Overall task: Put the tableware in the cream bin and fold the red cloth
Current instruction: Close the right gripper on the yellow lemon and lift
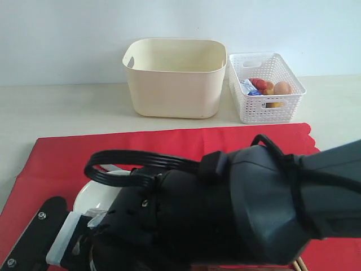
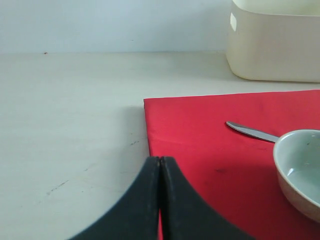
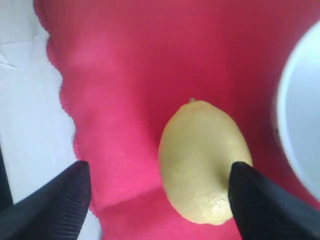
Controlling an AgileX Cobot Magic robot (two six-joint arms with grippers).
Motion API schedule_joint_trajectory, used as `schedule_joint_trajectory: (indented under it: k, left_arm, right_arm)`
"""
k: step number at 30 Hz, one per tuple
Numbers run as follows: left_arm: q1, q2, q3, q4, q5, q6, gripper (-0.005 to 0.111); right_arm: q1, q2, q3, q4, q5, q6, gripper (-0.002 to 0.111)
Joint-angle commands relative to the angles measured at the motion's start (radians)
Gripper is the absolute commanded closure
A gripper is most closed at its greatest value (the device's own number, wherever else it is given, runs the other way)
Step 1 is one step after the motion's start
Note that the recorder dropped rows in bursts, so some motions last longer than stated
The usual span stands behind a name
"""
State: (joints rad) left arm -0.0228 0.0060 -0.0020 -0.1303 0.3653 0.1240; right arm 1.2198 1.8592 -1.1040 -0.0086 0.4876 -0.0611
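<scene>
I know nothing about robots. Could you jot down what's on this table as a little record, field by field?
Cream bin: upright at the back, bottom hidden
White basket: beside the bin, holding foods
Red cloth: spread out, not folded
Bowl: on the cloth, knife lying next to it
Lemon: on the cloth, near its scalloped edge
Left gripper: shut, over the cloth's edge
Right gripper: open, a finger on each side of the lemon
</scene>
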Motion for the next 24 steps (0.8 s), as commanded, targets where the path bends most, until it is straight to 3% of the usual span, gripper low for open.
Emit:
schedule_joint_trajectory:
  k: [1, 17, 19, 20, 24]
  left_arm:
    - [-0.007, -0.006, 0.002, -0.004, -0.01, -0.002, 0.107]
    - [-0.007, -0.006, 0.002, -0.004, -0.01, -0.002, 0.107]
    - [-0.007, -0.006, 0.002, -0.004, -0.01, -0.002, 0.107]
    - [-0.007, -0.006, 0.002, -0.004, -0.01, -0.002, 0.107]
    - [-0.007, -0.006, 0.002, -0.004, -0.01, -0.002, 0.107]
  right_arm:
    - [0.001, 0.004, -0.011, -0.15, 0.011, 0.135, 0.037]
    - [0.001, 0.094, -0.011, -0.218, -0.041, 0.138, 0.034]
    - [0.001, 0.096, -0.011, -0.218, -0.079, 0.145, 0.044]
    - [0.001, 0.096, -0.013, -0.218, -0.086, 0.161, 0.057]
    - [0.001, 0.096, -0.04, -0.218, -0.054, 0.161, 0.086]
